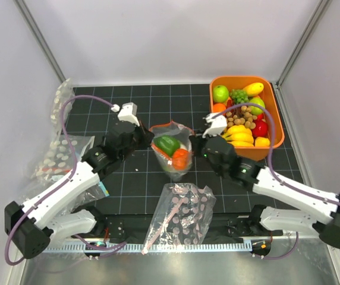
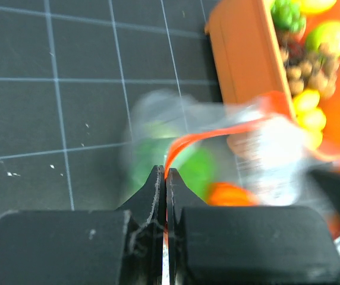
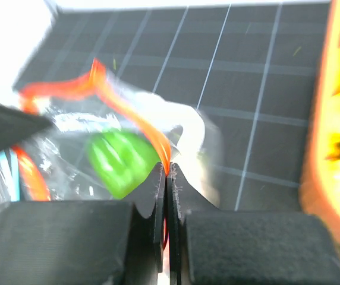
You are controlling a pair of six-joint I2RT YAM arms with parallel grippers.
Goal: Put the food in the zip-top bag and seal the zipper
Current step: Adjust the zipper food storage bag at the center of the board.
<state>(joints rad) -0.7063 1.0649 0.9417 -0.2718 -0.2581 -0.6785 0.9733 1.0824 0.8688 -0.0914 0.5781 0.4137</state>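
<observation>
The zip-top bag, holding the green bell pepper, sits mid-counter between the arms, its zipper running crosswise: left gripper pinches one end, right gripper the other.

The zip-top bag sits centrally between the left gripper and right gripper, its zipper caught in both. Inside lie the bell pepper, the round piece before it, and seemingly the cauliflower beside. A tray stands right, a dotted bag in front.
</observation>
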